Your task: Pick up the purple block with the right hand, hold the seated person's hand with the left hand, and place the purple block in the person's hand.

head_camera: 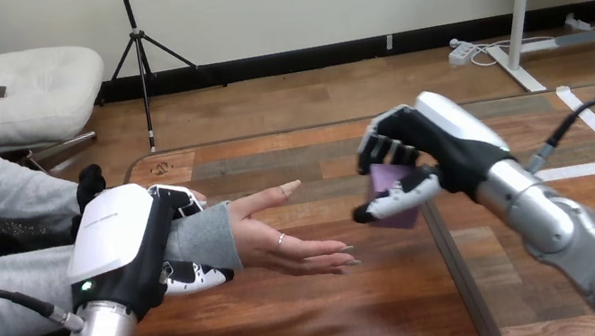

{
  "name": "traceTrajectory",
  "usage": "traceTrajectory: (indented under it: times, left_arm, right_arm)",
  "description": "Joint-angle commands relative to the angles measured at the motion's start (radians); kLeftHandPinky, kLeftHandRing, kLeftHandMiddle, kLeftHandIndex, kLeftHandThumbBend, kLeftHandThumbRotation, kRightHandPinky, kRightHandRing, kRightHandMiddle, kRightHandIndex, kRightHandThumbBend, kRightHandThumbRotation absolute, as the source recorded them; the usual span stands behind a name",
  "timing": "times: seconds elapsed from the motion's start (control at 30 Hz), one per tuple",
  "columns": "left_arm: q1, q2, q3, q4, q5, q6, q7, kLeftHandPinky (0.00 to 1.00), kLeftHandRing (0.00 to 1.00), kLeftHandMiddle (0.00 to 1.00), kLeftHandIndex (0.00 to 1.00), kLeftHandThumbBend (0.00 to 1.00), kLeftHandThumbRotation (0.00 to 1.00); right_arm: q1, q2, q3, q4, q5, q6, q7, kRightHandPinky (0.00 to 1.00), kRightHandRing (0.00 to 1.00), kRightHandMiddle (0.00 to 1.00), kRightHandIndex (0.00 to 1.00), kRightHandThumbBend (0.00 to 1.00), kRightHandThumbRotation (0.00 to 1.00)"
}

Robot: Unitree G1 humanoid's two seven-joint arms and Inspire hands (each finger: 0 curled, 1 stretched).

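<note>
One table [303, 331]: wooden, beneath both arms.
Left hand [119, 243]: fingers wrapped round the person's wrist [207, 238], likely steadying it.
Person's hand [281, 230]: held out, open to receive.
Right hand [445, 143]: clamped on its load, just short of the person's hand.
Purple block [395, 197]: aloft, not yet delivered.

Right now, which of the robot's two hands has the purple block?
The right hand: its fingers curl round the purple block, while the left hand grips the person's wrist.

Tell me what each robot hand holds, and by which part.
The right robot hand holds the purple block between fingers and thumb. The left robot hand is curled round the person's wrist.
</note>
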Motion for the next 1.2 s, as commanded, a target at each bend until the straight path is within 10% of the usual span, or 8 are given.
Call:
traceTrajectory:
  times: [0.0, 1.17]
  left_arm:
    - [-0.121, -0.047, -0.017, -0.02, -0.017, -0.053, 0.036, 0.19, 0.25, 0.3, 0.32, 0.7, 0.0]
    - [-0.153, -0.077, -0.042, 0.031, -0.001, -0.066, 0.081, 0.18, 0.24, 0.29, 0.31, 0.68, 0.0]
  right_arm:
    - [-0.047, 0.017, 0.008, -0.068, 0.002, -0.022, -0.016, 0.37, 0.37, 0.41, 0.43, 0.8, 0.0]
    - [-0.046, 0.096, 0.041, -0.148, 0.014, 0.0, 0.045, 0.38, 0.39, 0.43, 0.44, 0.77, 0.0]
